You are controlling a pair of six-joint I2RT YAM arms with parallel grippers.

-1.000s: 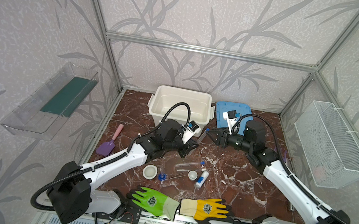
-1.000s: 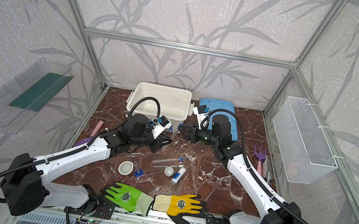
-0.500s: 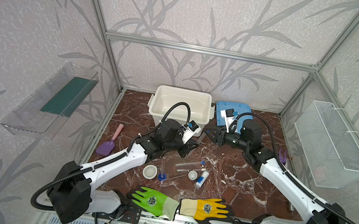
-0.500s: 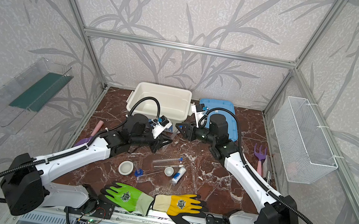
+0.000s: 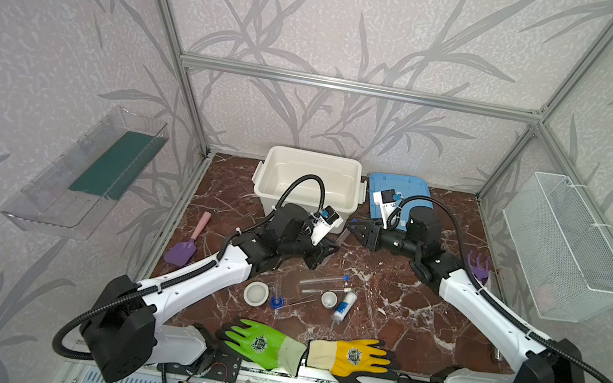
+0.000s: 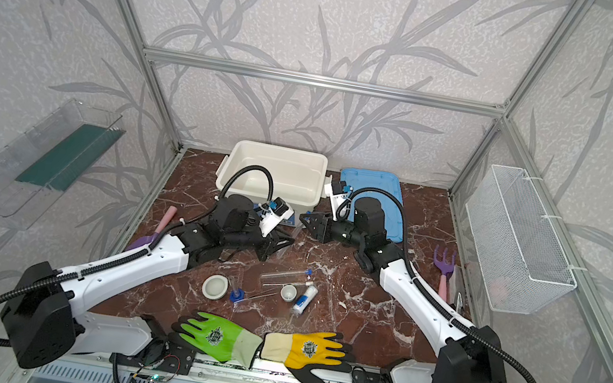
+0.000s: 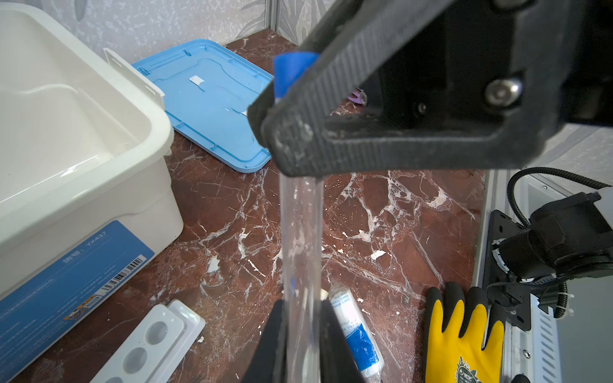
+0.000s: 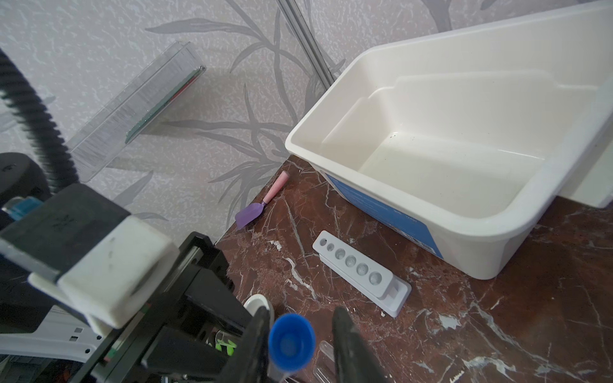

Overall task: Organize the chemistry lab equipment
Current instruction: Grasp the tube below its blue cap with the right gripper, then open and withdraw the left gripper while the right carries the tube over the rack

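At 5 o'clock of the white bin [image 5: 313,155], left gripper [image 7: 302,331] clenched on clear test tube [image 7: 300,232]; right gripper [image 8: 300,313] closing, jaws straddling the blue cap [image 8: 292,343].

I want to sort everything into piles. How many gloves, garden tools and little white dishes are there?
Gloves: 2, the green glove and the yellow glove.
Garden tools: 2, the purple shovel and the purple rake.
Little white dishes: 2, the wide dish and the small cup.
Total: 6.
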